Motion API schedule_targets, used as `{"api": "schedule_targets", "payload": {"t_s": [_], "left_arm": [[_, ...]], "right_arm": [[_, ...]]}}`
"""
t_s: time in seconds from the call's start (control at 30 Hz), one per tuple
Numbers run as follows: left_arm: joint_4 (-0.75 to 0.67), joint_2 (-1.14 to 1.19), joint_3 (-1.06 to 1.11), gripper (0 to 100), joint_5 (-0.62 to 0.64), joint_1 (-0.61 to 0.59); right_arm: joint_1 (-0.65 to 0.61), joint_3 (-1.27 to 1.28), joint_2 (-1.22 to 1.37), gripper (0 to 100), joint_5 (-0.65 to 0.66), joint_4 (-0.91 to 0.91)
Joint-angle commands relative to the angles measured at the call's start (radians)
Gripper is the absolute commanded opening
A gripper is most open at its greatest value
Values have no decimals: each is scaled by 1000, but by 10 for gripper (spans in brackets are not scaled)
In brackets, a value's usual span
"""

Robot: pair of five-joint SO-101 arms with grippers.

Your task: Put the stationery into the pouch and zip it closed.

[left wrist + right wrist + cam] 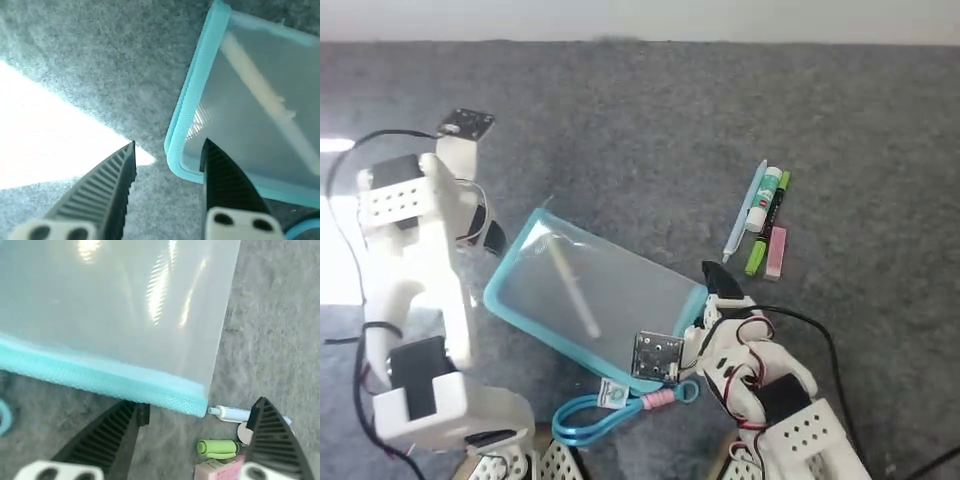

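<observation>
Blurred stick (575, 288) inside pouch (640, 290), perhaps pen

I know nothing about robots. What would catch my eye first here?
A see-through pouch with turquoise edging lies mid-table on the grey felt, one pale stick already inside it. A small cluster of stationery lies to its right in the high view, outside it. The left pincer stands half open at one corner of the pouch, the right pincer open at another.

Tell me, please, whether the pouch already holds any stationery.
Not empty: a pale pen shows through the pouch; other stationery lies outside.
</observation>
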Motion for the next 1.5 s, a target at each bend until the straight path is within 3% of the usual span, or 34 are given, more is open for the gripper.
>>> {"api": "schedule_targets", "payload": {"t_s": [0.0,0.2,0.5,0.63,0.83,0.97,1.1,1.33,1.47], "left_arm": [[-8,-52,-1,196,-15,0],[-9,-52,1,196,-15,0],[-2,-52,2,196,-15,-6],[-2,-52,2,196,-15,-6],[57,-66,-4,191,-15,15],[75,-103,-27,191,-11,43],[77,-261,-28,191,-8,41],[144,-730,-25,197,29,44],[239,-905,-24,235,-61,75]], "right_arm": [[-19,-6,-15,317,-8,-24],[-91,-9,-15,306,-11,-28],[-101,20,-15,11,-31,-222],[-91,0,-15,8,-37,-232],[25,-189,-7,8,-215,-125],[39,-307,-4,8,-347,-16],[44,-374,-2,8,-437,50],[74,-446,87,7,-575,79],[99,-565,278,7,-578,90]]}}
